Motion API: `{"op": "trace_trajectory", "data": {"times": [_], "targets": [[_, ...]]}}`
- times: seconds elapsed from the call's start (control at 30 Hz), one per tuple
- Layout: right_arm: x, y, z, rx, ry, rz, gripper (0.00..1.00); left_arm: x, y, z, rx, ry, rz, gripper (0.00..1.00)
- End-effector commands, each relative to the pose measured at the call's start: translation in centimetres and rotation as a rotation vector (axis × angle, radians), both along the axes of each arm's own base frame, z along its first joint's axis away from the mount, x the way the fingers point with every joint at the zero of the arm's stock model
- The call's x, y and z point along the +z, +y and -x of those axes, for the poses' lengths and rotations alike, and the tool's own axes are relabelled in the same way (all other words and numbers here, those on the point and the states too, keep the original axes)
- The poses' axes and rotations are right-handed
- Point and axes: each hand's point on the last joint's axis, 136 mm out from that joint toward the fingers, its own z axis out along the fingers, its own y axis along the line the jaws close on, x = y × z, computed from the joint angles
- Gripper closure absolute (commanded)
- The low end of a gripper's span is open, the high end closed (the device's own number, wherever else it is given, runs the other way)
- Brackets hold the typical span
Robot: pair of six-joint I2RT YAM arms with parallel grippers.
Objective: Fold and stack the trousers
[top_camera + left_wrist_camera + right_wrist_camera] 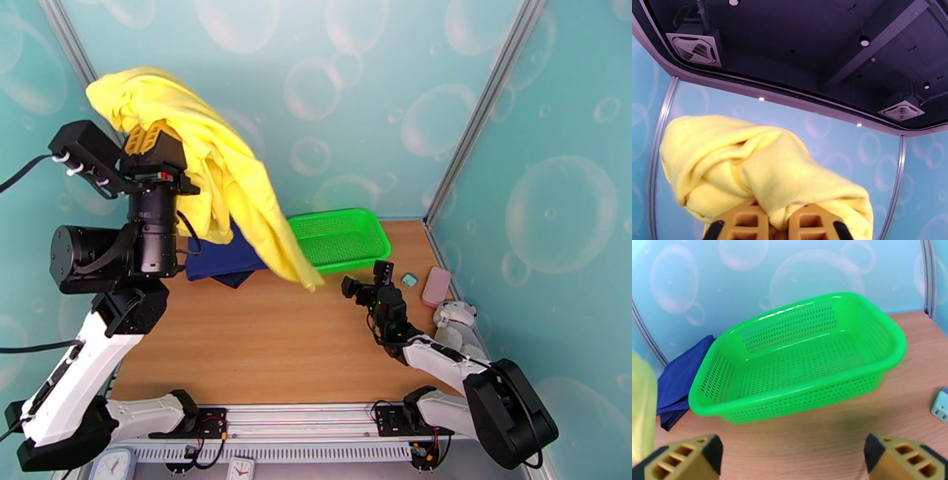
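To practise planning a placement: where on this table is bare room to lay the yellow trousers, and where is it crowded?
Widest bare patch: the table from its near edge up to the navy cloth and green basket, left of the right end effector. Crowded: the far edge, and the right edge with pink case and white toy.

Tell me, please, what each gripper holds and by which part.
The left gripper pinches the yellow trousers by a bunched fold; the right gripper is open and empty.
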Motion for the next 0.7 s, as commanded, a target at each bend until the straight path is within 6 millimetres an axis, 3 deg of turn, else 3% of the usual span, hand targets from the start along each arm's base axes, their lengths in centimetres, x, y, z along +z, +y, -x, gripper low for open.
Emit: {"op": "trace_trajectory", "data": {"times": [0.0,0.1,0.23,0.37,0.43,0.53,0.67], "targets": [[1.7,0.6,0.2,0.02,-0.062,0.032,0.01,-2.9,2.4,0.5,0.075,0.044,0.035,1.0],[2.5,2.2,0.4,0.082,-0.073,0.046,0.05,-7.3,2.7,0.7,0.012,0.152,0.036,1.0],[3.8,6.0,0.2,0.178,-0.059,0.084,0.07,-16.0,2.5,1.6,-0.134,0.34,0.066,1.0],[4.1,10.2,-2.9,0.223,0.041,0.175,0.08,-25.5,2.5,1.8,-0.185,0.513,0.101,1.0],[3.6,12.7,-5.3,0.226,0.09,0.25,0.09,-31.5,2.0,1.0,-0.167,0.645,0.11,1.0],[0.9,16.2,-8.3,0.232,0.196,0.338,0.12,-38.5,0.9,-0.1,-0.142,0.792,0.088,1.0],[-2.2,19.6,-10.9,0.184,0.239,0.425,0.15,-44.1,-0.1,-0.2,-0.155,0.899,0.079,1.0]]}}
